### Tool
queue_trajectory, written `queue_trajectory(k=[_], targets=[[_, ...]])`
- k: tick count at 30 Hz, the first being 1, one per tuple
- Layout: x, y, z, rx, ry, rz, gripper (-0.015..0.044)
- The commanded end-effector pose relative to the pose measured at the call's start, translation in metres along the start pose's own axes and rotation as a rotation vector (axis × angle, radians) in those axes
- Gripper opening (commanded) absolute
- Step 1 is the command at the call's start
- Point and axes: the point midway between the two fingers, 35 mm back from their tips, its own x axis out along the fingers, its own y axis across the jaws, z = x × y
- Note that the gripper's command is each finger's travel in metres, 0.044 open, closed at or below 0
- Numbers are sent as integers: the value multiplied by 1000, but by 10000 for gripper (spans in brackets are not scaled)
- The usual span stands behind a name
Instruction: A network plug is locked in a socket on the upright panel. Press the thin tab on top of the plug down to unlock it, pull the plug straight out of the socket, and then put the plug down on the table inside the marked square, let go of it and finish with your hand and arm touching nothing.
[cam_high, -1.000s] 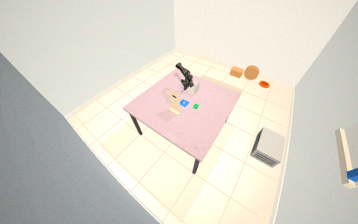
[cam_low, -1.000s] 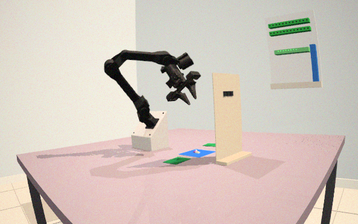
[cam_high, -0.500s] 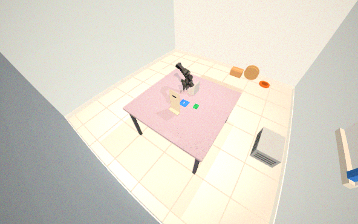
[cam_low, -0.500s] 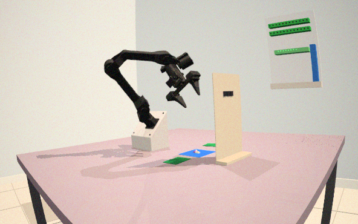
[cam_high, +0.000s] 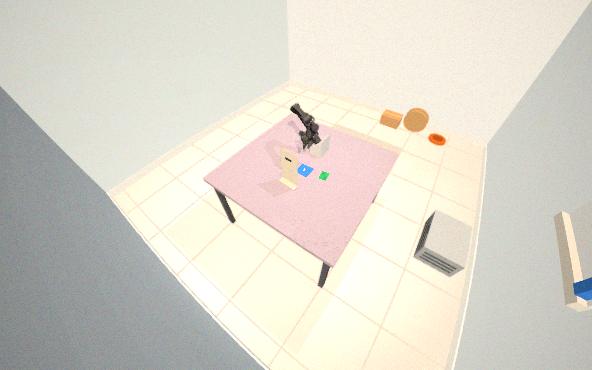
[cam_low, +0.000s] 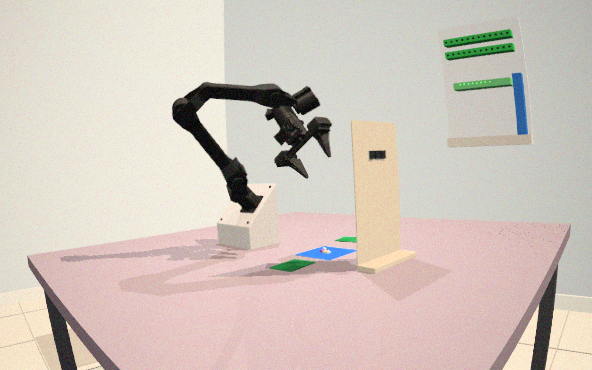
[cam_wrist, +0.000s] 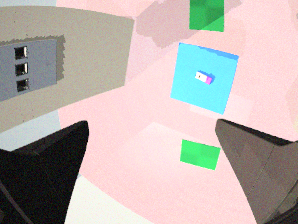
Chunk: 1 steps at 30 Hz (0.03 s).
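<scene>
The network plug (cam_high: 304, 170) (cam_low: 325, 250) (cam_wrist: 203, 77), small and white with a pink end, lies on the blue marked square (cam_high: 308, 174) (cam_low: 310, 254) (cam_wrist: 190, 94), well inside its edges. The upright panel (cam_high: 290, 172) (cam_low: 377, 210) (cam_wrist: 100, 55) stands beside the square. Its grey socket block (cam_wrist: 42, 70) shows three square openings in the wrist view, with no plug in them. My gripper (cam_low: 320, 167) (cam_wrist: 154, 125) is open and empty, high above the table on the robot's side of the panel, touching nothing.
A green patch (cam_low: 292, 265) (cam_wrist: 206, 15) lies on one side of the blue square and another green patch (cam_high: 324, 176) (cam_low: 346, 239) (cam_wrist: 200, 154) on the other. The arm's pale base block (cam_high: 320, 147) (cam_low: 234, 235) stands on the pink table (cam_high: 320, 215) (cam_low: 200, 320).
</scene>
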Motion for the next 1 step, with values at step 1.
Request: queue_trajectory(k=[1], targets=[[0, 0, 1, 4, -5, 2, 440]])
